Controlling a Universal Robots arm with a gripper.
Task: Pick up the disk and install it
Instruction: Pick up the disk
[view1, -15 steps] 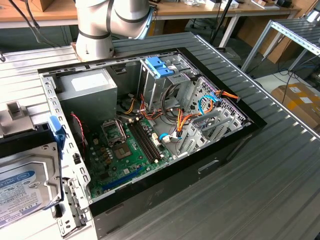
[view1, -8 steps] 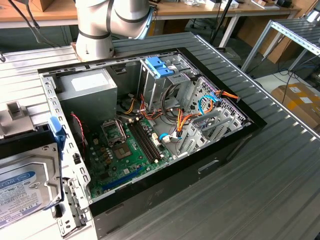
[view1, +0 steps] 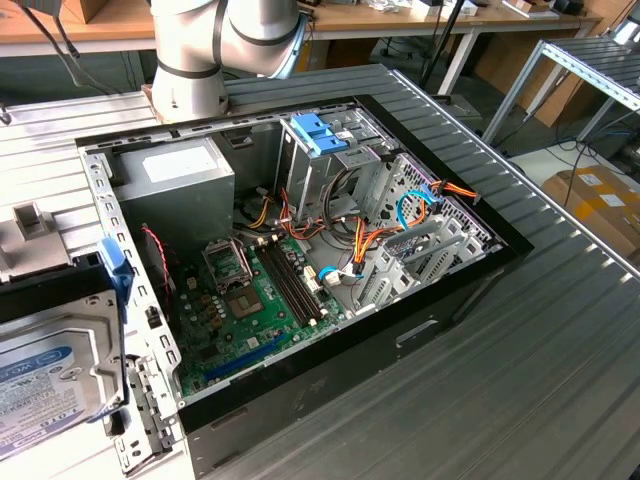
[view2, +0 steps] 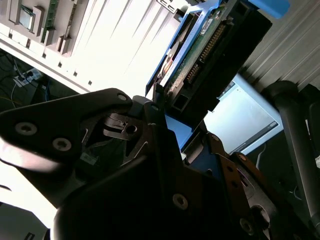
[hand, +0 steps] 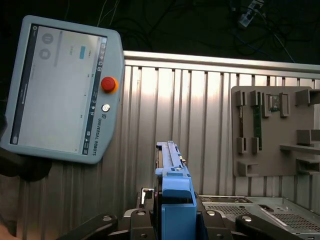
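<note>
A ribbed metal table (view1: 530, 400) is carrying an open computer case (view1: 300, 395) with its inside facing up. The robot arm (view1: 190, 80) is standing just beyond the case's far end. Inside the case, a grey power supply (view1: 175, 185) is sitting in the corner nearest the arm, and a green circuit board (view1: 240, 310) is lying beside it.

In the first wrist view a control tablet (hand: 60, 90) is facing the camera, well apart from the case. A grey plastic tray (hand: 272, 130) is sitting near the case's corner.

The disk (view1: 55, 385) is hanging outside the case, off its side toward the exterior view's left. The gripper (hand: 174, 222) is clamping it on edge between black fingers (hand: 220, 220), blue tab upward. A blue latch (view1: 318, 133) is sticking up inside the case.
</note>
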